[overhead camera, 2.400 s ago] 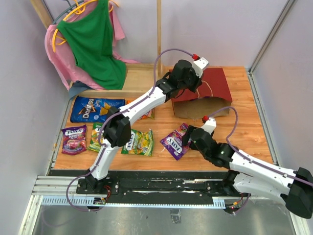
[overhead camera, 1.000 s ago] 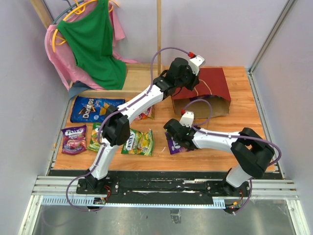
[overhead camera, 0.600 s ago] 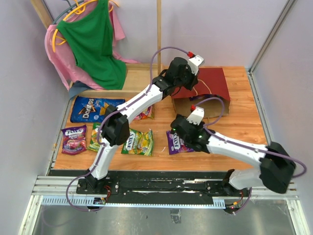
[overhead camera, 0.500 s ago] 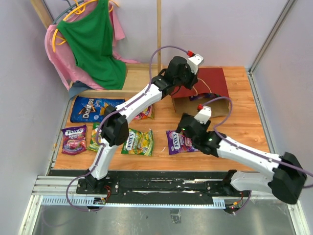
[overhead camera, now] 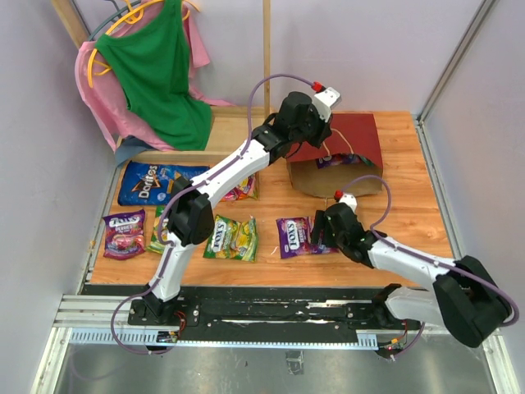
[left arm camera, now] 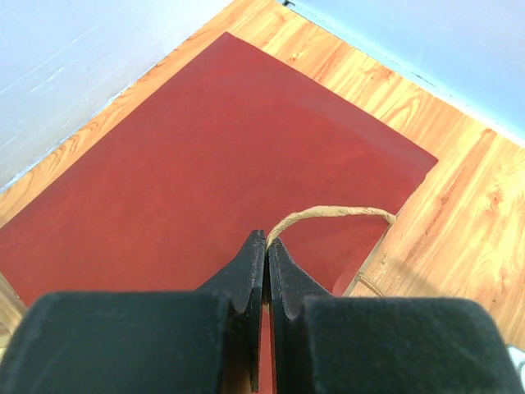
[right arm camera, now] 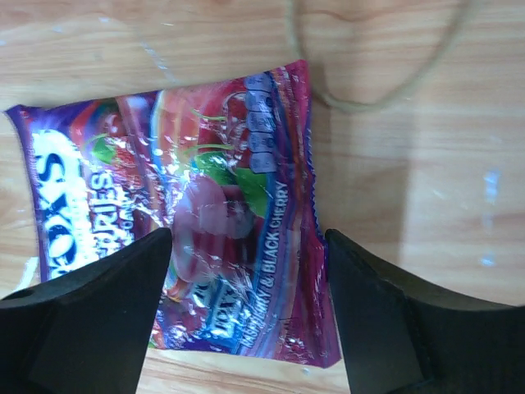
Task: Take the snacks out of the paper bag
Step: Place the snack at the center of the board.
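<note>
Left hand (left arm camera: 267, 250) is clenched on the cord handle (left arm camera: 328, 214) of the paper bag (left arm camera: 205, 164), which lies on its side on the table (overhead camera: 410, 205); a purple item (overhead camera: 335, 161) shows inside its mouth. Right hand (right arm camera: 246, 246) is released, with fingers spread above the purple berry packet (right arm camera: 164, 205), which lies flat near the bag's mouth.

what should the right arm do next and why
Probably shift the purple packet left, beside the green packet, with the right gripper, then move to the paper bag: it is open over the purple packet, which lies flat on the table outside the bag, while the left gripper pinches the cord handle and something purple shows in the bag's mouth.
</note>
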